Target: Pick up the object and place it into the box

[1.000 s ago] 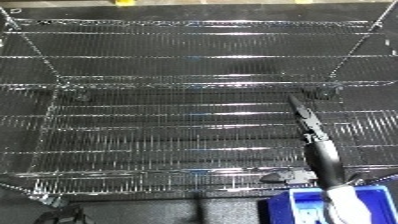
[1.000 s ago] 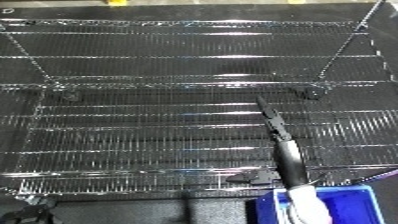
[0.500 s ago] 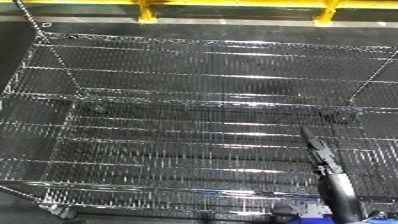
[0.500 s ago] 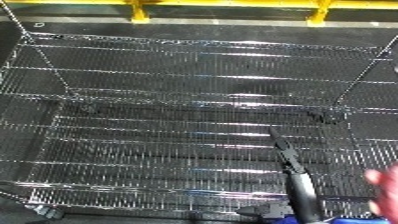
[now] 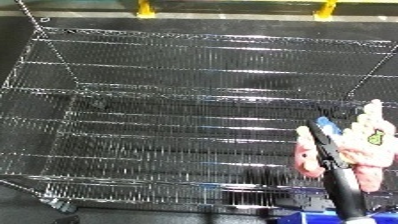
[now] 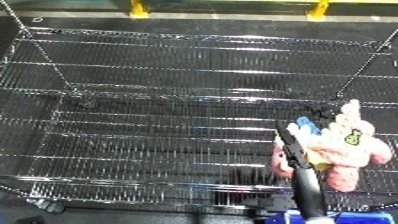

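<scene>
A pink and cream plush toy with a blue patch and a small green mark shows at the right, over the wire shelf. My right hand rises from the lower edge on its forearm, black, seen edge-on with its fingers straight. It crosses the toy's left side; I cannot tell whether it touches the toy. Nothing is curled round the toy. A blue corner of the bin peeks in at the bottom edge. My left hand is almost out of view.
The chrome wire rack fills nearly the whole view, with a lower shelf visible through the mesh and a caster at the bottom left. Yellow posts stand on the dark floor beyond the rack's far edge.
The camera has tilted, sliding the bin almost out at the bottom. The plush toy has come in from the right edge and is now beside my right hand.
</scene>
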Controlling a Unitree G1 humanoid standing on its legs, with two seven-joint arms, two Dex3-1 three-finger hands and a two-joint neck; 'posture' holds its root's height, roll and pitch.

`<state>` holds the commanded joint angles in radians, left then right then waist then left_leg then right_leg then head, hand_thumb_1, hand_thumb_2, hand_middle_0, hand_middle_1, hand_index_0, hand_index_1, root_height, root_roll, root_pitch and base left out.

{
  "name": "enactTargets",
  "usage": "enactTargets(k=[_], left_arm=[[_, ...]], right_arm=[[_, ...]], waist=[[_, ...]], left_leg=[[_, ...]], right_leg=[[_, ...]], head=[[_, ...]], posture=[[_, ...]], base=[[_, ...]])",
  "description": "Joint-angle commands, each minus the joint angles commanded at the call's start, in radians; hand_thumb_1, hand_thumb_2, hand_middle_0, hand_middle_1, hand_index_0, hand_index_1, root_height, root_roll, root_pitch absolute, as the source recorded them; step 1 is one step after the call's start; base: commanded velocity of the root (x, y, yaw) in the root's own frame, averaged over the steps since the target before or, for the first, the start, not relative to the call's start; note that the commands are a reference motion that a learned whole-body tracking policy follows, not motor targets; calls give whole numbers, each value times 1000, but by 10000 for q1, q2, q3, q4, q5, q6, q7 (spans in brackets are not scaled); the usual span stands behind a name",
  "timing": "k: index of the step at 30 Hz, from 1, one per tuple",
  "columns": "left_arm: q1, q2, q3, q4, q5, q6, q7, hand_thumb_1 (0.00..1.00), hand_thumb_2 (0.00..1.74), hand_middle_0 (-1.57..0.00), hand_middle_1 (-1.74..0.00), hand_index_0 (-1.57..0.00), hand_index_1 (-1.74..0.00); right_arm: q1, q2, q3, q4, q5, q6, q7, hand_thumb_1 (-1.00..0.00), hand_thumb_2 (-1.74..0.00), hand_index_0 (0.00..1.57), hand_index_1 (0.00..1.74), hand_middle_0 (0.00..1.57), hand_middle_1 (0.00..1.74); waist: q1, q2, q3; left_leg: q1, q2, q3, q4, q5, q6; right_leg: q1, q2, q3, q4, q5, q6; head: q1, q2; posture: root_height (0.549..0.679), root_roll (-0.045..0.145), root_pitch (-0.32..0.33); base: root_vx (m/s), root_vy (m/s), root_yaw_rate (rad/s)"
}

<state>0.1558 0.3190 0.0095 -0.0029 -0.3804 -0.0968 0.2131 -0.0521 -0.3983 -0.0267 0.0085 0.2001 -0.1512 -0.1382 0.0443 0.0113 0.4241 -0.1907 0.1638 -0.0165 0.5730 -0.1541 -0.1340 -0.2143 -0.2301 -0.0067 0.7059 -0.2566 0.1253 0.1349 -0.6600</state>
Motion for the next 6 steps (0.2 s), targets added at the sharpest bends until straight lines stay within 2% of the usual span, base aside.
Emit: enactTargets(k=[6], left_arm=[[86,6,79,-4,-48,17,-56,1000,1740,-1570,-1740,-1570,-1740]], right_arm=[[1,-195,-35,-92,-383,78,22,0,0,0,0,0,0]], waist=[[13,-4,10]], left_leg=[[23,27,14,-38,9,-5]], right_leg=[[-18,8,9,19,-17,8]], head=[[466,-187]], posture=[[637,43,-181]], base=[[15,-8,-8]])
